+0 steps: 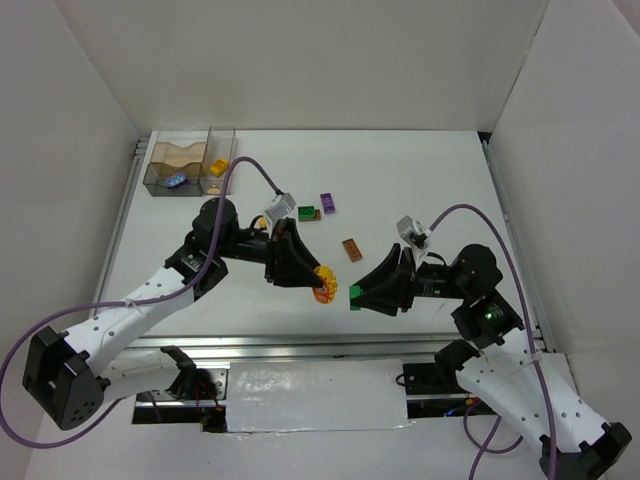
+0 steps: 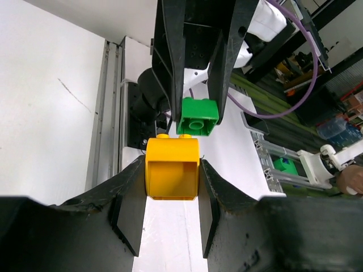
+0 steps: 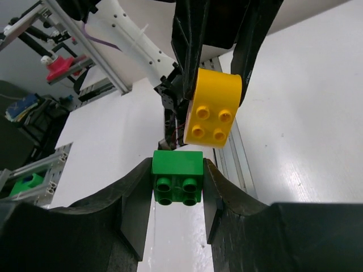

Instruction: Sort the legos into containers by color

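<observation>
White table [image 1: 420,180] seen from above, with two black-and-white arms reaching toward each other near its middle. The left end effector [image 1: 320,283] is closed on a yellow brick [image 1: 325,287]. The right end effector [image 1: 358,294] is closed on a green brick [image 1: 355,295]. The two bricks are held off the table, facing each other and close together. At the far left corner stand the containers [image 1: 152,168], smoky clear bins joined side by side. The wider bin holds a rounded purple-blue piece [image 1: 176,180] and the narrower one a yellow piece [image 1: 217,167]. Loose on the table farther back lie a purple brick [image 1: 327,203] and a brown brick [image 1: 351,249], well apart from the bins.

Left wrist view: the left end effector [image 2: 172,190] clamps the yellow brick [image 2: 172,175] by its two flat side walls, hollow underside toward the camera. Just beyond it, the green brick [image 2: 198,117] sits between the other arm's black fingers.

Right wrist view: the right end effector [image 3: 177,195] pinches the green brick [image 3: 177,177] by its sides, studs facing the camera. The yellow brick [image 3: 214,107] hangs opposite, four studs showing, apart from the green one.

These bricks look light, rigid and smooth, so they may slip. The flat opposite walls seem the safest place to grip. No brand, label or legible writing shows in any view.
</observation>
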`<state>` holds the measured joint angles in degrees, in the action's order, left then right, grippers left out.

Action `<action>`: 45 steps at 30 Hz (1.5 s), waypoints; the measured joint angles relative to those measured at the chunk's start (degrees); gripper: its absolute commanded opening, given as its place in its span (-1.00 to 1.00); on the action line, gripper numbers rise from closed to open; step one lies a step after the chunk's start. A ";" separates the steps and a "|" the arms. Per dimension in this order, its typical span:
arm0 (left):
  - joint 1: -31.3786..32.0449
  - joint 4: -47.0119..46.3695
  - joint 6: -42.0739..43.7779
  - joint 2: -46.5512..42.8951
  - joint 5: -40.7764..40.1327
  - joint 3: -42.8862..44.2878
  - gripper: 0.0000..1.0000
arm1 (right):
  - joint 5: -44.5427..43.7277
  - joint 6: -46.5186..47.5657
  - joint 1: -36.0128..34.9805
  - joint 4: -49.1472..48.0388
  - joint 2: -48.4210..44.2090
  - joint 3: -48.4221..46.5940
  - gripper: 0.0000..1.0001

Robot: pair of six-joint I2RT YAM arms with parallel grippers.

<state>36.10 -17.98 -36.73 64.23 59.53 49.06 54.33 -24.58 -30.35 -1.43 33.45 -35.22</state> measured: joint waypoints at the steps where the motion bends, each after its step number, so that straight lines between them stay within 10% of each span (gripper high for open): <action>1: -0.13 0.17 0.15 -0.07 -0.02 0.15 -1.00 | 0.96 0.02 1.03 -0.33 -0.22 0.02 -1.00; 8: -12.63 16.68 2.19 0.74 -13.07 9.86 -1.00 | -7.43 -0.50 4.26 0.20 -3.02 1.70 -1.00; 15: -25.66 33.33 3.69 15.80 -54.40 30.64 -1.00 | -11.52 -3.15 4.37 0.15 -3.30 5.33 -1.00; 24: -30.34 24.11 9.55 44.83 -88.26 45.05 -1.00 | -11.41 -4.61 4.35 2.40 -8.66 7.54 -1.00; 35: -30.77 5.49 22.05 66.27 -91.06 56.15 -0.81 | -10.05 -6.12 4.09 4.59 -11.21 10.29 -1.00; 41: -30.77 0.74 24.61 75.19 -89.85 63.84 -0.29 | -8.90 -6.60 3.98 4.94 -7.17 10.19 -1.00; 45: -30.80 -0.42 24.98 78.20 -89.64 66.07 0.61 | -8.39 -6.43 3.93 5.01 -4.09 9.27 -1.00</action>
<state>5.30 -18.39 -11.75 142.43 -30.11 115.13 45.93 -31.00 -26.41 3.57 29.36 -25.96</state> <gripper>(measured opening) 0.605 0.436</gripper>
